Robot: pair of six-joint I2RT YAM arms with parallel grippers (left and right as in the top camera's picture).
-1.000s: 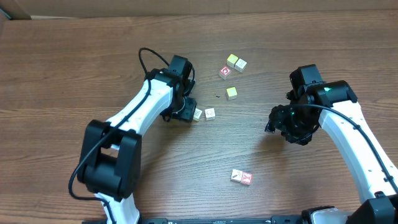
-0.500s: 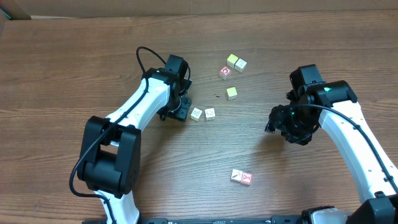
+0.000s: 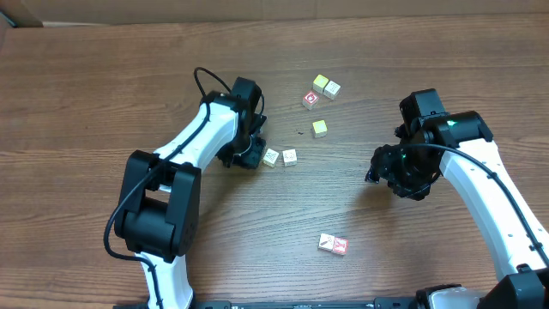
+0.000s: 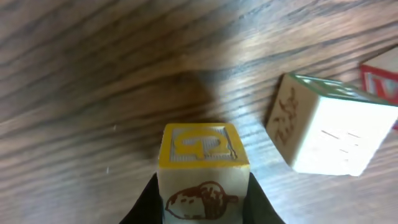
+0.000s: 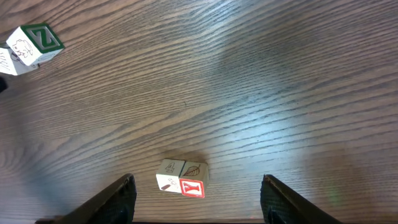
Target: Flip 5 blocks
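Brown wooden bench (image 3: 103, 86) is spread beneath both arms. Right fingers (image 3: 375, 167) are parted, with nothing grasped. Left fingers (image 3: 261, 158) are clenched on 1 pale wooden cube with a yellow-framed letter face (image 4: 202, 155), left of bench centre, near another whitish cube (image 3: 290, 156).

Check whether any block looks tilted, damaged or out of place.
Nothing stands out. The blocks lie flat on the table; one yellow-framed block sits in the left gripper. Only a dark speck lies beside a yellow-topped cube.
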